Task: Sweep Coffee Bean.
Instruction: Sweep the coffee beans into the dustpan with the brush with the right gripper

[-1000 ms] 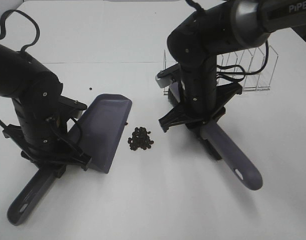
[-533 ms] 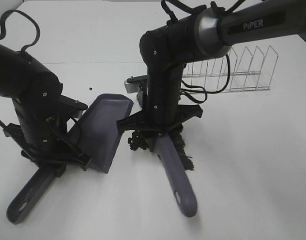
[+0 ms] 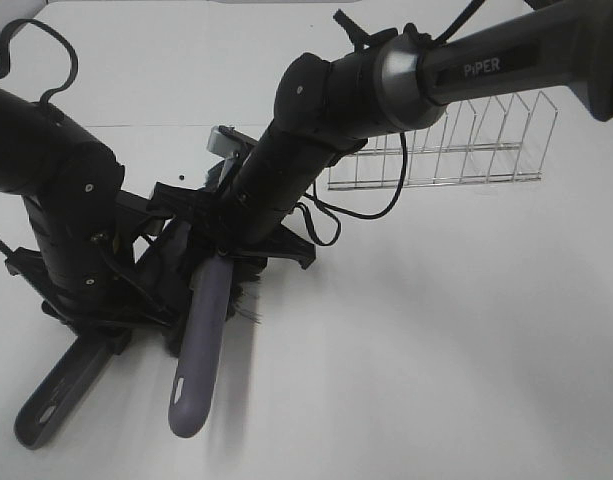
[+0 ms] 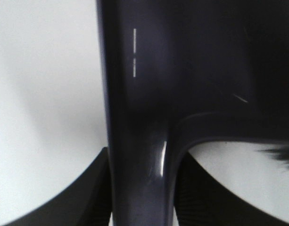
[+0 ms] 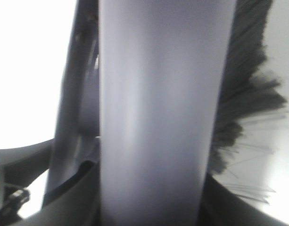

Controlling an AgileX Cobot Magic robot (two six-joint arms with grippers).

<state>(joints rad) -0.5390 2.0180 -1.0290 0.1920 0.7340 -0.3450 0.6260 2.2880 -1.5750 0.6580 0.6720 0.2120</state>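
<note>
My left gripper (image 3: 98, 332) is shut on the handle of the purple-grey dustpan (image 3: 54, 397), which lies flat on the white table; the handle fills the left wrist view (image 4: 139, 141). My right gripper (image 3: 232, 256) has reached across to the left. It is shut on the brush (image 3: 202, 350), whose grey handle fills the right wrist view (image 5: 153, 117) with black bristles (image 5: 250, 89) beside it. The brush head lies over the dustpan's mouth, bristles (image 3: 250, 303) at its edge. The coffee bean pile is hidden under the arm and brush. One stray bean (image 3: 179, 177) lies behind the pan.
A wire rack (image 3: 456, 145) stands at the back right of the table. The white table (image 3: 436, 330) stretches bare to the right and front. The two arms are close together over the dustpan.
My right arm has swept the brush leftward across the bean pile and onto the dustpan's mouth. The pile no longer shows. The left arm and dustpan have stayed still.
</note>
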